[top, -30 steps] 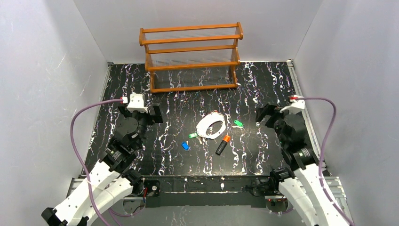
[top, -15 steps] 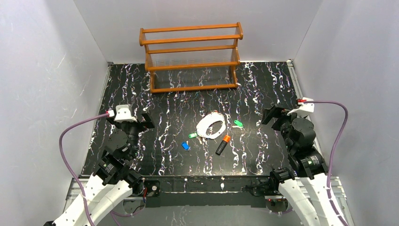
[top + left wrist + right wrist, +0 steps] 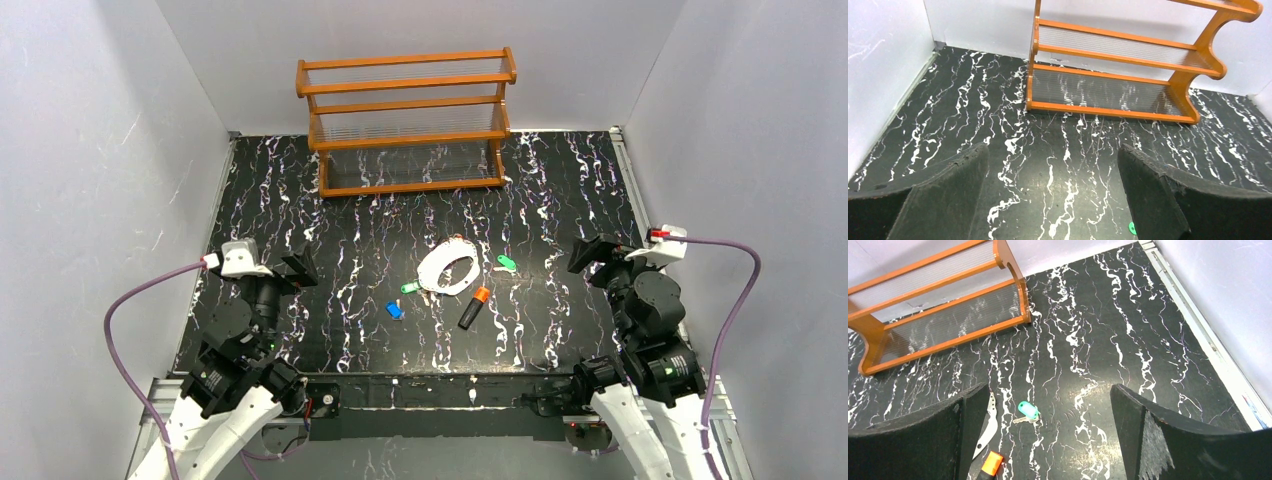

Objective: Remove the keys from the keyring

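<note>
- Pale white wide-banded flat keyring lies on the black white-veined marble-look table, roughly mid-table, in front of the orange wooden shelf rack with clear ribbed shelves.
- Green-headed little key on the right lies just off the ring's right side with a clear gap. The right wrist view shows it best, lying flat by itself.
- Second green-headed key sits right at the ring's left edge (can't tell from above if it touches the band or is just beside it).
- Small blue-headed key lies apart from the ring, nearer the arms and a bit left of it.
- Black marker with an orange cap lies just below the ring's near-right edge, cap end toward the ring.
- Left gripper is over the left side of the table, well away from the keys, its fingers spread wide with nothing between them.
- Right gripper is over on the right side, jaws also wide apart and empty, with the right green key in sight between its black pads.
</note>
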